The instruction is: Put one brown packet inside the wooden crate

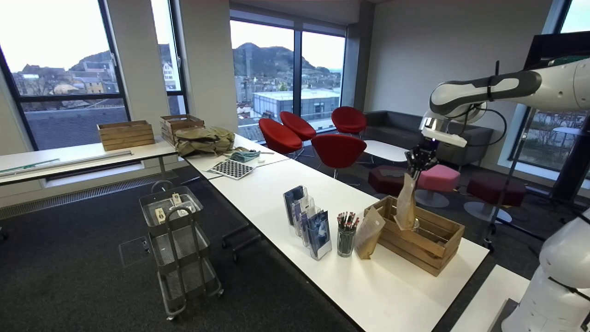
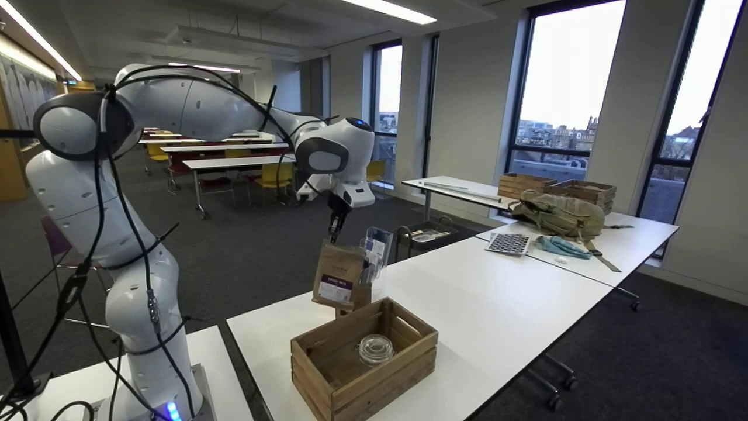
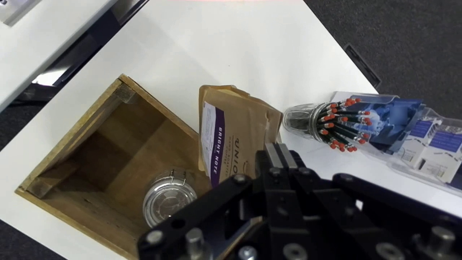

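A: Where do things stand?

B: The kraft coffee pouch hangs tilted in the air by a long wall of the wooden crate; over the rim or just outside it, I can't tell. The jaws are clamped on its top edge, nothing lower.

A: What worries you?

B: That pinch, first. With all the weight below it, I'd expect the pouch to swing or pivot on any sharp move, and if the paper slips it could drop across the rim.

A: And going in?

B: If the base rides too low on the way across, it would snag the wall, twist in the grip or shove the crate along the worktop.

A: What's on the outer side?

B: A second kraft pouch stands between the crate and a glass of pencils. A backward swing could knock it into the glass and spill the lot.

A: Once it's inside?

B: There's a clip-top glass jar on the crate floor. Let go above that and the pouch would probably land askew or topple. I'd lower it beside the jar, then part the jaws.
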Available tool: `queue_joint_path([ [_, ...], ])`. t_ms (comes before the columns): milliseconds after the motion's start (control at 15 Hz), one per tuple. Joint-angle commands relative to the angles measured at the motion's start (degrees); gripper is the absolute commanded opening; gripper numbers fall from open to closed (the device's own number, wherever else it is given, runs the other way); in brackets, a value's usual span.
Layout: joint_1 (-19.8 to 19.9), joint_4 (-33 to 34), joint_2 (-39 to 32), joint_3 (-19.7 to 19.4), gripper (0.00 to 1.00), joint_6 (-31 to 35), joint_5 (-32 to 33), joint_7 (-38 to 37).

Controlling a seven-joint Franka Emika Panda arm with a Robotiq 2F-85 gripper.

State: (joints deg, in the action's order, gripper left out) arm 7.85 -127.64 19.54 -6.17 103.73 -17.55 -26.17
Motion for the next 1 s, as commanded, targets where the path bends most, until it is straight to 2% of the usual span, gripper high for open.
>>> queue_joint_path([
  [0,2.7,-1.7,3.1,-0.1,0.0,0.2,-2.5,-7.4],
  [400,6.8,-5.7,3.1,-2.0,0.0,4.1,-3.0,-15.9],
  [733,11.3,-10.8,3.8,-7.0,0.0,6.4,-3.6,-16.9],
  [933,12.7,-12.0,3.2,-8.3,0.0,6.6,-3.7,-16.9],
])
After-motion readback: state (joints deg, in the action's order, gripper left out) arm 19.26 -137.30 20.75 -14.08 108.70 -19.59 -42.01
